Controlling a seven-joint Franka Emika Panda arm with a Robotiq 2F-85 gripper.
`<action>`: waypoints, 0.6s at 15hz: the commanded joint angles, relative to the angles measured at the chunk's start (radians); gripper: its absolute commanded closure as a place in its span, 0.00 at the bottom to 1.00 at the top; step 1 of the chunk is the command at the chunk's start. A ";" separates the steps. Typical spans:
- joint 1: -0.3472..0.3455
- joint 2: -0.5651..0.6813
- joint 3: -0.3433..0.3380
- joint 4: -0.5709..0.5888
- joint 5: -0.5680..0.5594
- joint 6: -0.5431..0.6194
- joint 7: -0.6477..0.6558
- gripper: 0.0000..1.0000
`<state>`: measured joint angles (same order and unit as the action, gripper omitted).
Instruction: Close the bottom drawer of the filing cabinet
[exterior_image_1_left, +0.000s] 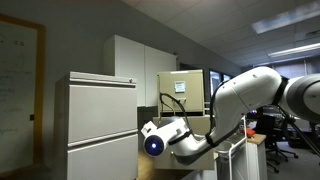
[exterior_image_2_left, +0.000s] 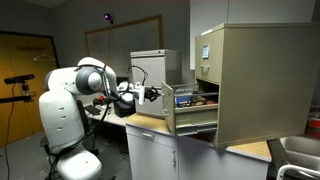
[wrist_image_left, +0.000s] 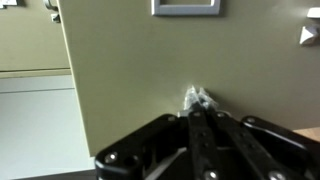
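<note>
We see the bottom drawer (exterior_image_2_left: 192, 118) pulled out of the filing cabinet (exterior_image_2_left: 250, 80). The gripper (wrist_image_left: 197, 99), fingers pressed together, sits at the drawer front beside a label frame (wrist_image_left: 186, 6), which looks empty.

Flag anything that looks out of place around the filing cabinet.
The bottom drawer of the filing cabinet sticks out well past the front with its inside exposed, while the labelled drawer above sits flush. Nothing looks spilled or damaged.
</note>
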<state>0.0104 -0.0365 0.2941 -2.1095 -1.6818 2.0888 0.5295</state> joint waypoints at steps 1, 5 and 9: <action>0.038 0.082 -0.092 0.074 -0.042 -0.017 0.078 0.99; 0.021 0.145 -0.164 0.157 -0.100 0.004 0.151 0.99; 0.000 0.204 -0.226 0.258 -0.123 0.004 0.188 1.00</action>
<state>0.0396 0.0999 0.1255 -1.9675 -1.7661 2.0911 0.6907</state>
